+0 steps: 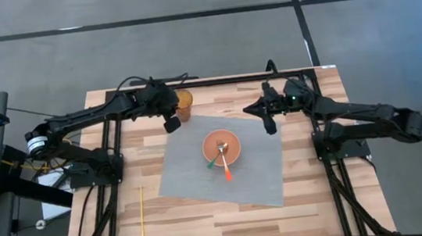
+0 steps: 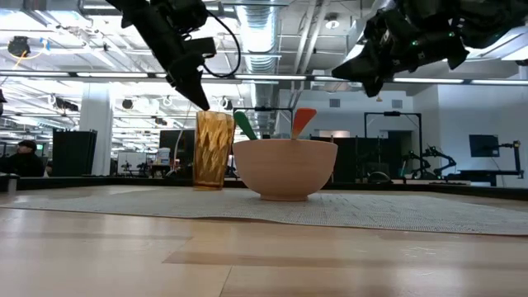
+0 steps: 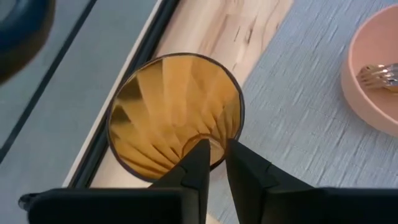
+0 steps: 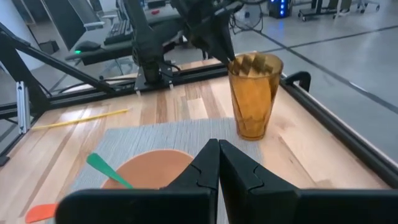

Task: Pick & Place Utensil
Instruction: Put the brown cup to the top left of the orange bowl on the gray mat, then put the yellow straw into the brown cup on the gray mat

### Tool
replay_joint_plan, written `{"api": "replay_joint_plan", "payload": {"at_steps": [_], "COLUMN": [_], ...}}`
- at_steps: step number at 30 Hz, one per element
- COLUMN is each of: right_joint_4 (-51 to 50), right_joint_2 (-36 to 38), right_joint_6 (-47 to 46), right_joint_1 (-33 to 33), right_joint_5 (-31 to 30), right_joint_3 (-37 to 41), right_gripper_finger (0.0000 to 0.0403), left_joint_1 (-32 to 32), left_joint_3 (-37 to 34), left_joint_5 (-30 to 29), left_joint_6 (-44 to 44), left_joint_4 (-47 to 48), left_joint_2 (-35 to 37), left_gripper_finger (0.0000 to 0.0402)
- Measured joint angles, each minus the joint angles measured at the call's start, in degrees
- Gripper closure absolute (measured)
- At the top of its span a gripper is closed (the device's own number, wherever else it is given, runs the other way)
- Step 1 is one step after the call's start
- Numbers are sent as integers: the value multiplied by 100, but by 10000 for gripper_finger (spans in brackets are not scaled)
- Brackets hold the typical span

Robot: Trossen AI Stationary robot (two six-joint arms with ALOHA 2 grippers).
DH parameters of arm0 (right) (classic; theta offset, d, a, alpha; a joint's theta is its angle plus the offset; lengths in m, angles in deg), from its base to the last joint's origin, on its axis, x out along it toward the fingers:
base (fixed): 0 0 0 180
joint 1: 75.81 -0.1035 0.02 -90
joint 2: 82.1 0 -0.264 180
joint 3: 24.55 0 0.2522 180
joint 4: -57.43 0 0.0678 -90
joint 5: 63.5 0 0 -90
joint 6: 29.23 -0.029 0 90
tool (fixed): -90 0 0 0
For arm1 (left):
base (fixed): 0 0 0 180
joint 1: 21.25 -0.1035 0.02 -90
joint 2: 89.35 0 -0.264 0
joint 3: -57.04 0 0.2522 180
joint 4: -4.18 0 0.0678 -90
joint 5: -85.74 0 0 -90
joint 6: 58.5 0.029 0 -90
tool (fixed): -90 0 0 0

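Utensils [image 1: 222, 162] in bowl [image 1: 221, 148] (both arms raised).

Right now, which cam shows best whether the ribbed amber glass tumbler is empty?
Left wrist view: it looks straight into the ribbed amber glass tumbler, apparently empty. Low and right wrist views show only its side; high view has it small beside the left gripper.

A grey mat [image 1: 256, 168] lay on the wooden table [image 1: 207, 228]. A yellow stick [image 1: 142, 222] lay near the table's left edge.
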State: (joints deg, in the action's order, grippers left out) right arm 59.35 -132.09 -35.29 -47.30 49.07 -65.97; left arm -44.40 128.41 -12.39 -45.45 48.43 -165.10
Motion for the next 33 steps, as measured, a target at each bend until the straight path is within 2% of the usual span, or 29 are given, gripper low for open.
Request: {"api": "replay_joint_plan", "payload": {"at_steps": [9,14,18,22,24,26,29,33], "right_joint_4": [35,84,181,300,276,294,505,812], "right_joint_2": [-74,-74,-76,-106,-182,-265,-422,-664], "right_joint_6": [-2,-2,-3,-368,-624,-488,-113,240], "right_joint_1": [0,0,0,-25,-92,-178,-322,-575], "right_joint_5": [2,2,-10,2,13,4,4,3], "right_joint_3": [0,0,0,-2,-2,-2,-2,-2], "right_gripper_finger": [402,402,402,402,402,400,391,368], "left_joint_1": [191,700,1324,2088,2484,2832,3298,3856], "left_joint_3": [-7,-7,-7,-7,-4,-2,-2,-62], "left_joint_5": [-97,-541,-554,-346,-212,-117,133,845], "left_joint_6": [26,-7,-522,-1552,-2280,-3070,-4520,-6692], "left_joint_4": [8,2,22,264,436,785,1680,3205], "left_joint_2": [194,687,1224,1673,1757,1727,1495,1048], "left_gripper_finger": [314,301,292,288,288,288,288,288]}}
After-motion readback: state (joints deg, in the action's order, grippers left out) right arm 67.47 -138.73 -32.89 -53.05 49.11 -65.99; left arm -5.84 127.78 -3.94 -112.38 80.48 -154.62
